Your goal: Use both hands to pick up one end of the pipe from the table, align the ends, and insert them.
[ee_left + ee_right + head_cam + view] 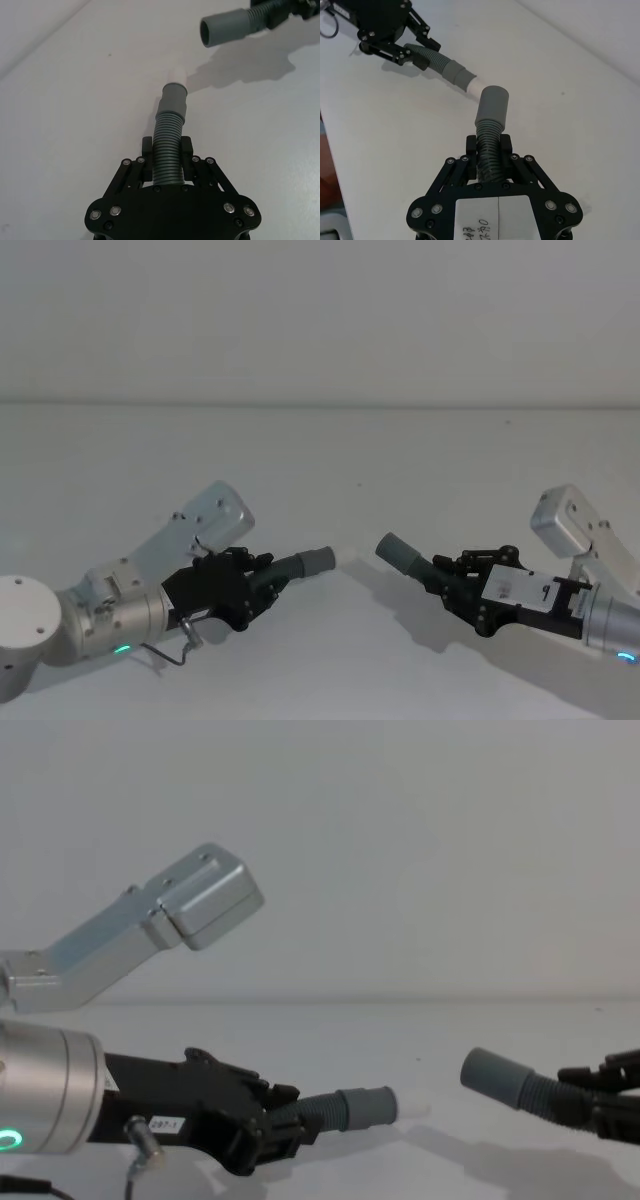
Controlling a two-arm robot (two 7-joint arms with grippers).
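My left gripper (262,578) is shut on the corrugated dark grey pipe (167,145) just behind its grey cuff (316,561), which ends in a narrower white tip (176,76). My right gripper (447,576) is shut on a second, separate pipe, behind the plain-mouthed grey cuff (400,552). Both ends are held above the white table (320,460) and point toward each other with a small gap between them. In the right wrist view the plain cuff (492,106) sits close to the white tip (474,87). The chest view shows the tipped cuff (367,1107) and the plain cuff (495,1076) apart, roughly level.
The white table stretches wide behind and between the arms, with shadows (400,615) under the held ends. A plain light wall (400,840) rises at the table's far edge. A thin cable loop (180,648) hangs under the left wrist.
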